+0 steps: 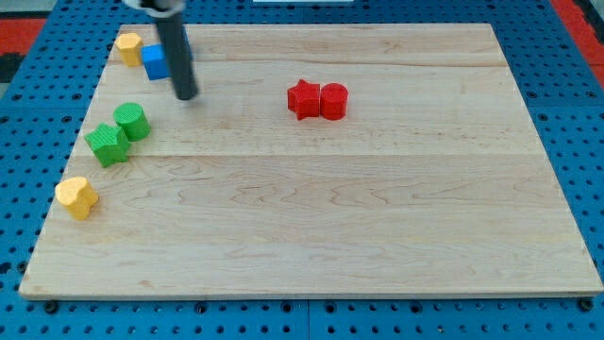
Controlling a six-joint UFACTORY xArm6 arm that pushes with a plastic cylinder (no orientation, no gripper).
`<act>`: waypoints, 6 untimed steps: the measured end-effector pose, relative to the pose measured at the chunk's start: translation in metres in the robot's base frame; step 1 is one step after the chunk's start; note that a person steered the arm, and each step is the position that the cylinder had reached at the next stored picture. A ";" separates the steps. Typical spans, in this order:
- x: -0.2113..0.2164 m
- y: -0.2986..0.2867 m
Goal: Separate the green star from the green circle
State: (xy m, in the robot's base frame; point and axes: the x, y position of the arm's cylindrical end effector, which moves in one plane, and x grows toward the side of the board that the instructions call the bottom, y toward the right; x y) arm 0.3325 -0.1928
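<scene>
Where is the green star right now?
The green star sits near the board's left edge, touching the green circle up-right of it, above the yellow block.

We see two green blocks, the green star [108, 144] and the green circle [132, 122]; a red star [304, 99] and red circle [334, 101]; two yellow blocks [77, 197] [128, 47]; one blue block [156, 62]; a pale wooden board [377, 208]; a dark rod.

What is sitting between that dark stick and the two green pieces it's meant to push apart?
Nothing visible. My tip stands up and to the right of the green circle, bare wood between them. The green star touches the circle's lower-left side.
</scene>
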 end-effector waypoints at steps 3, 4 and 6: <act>0.099 -0.049; 0.087 -0.028; 0.074 0.026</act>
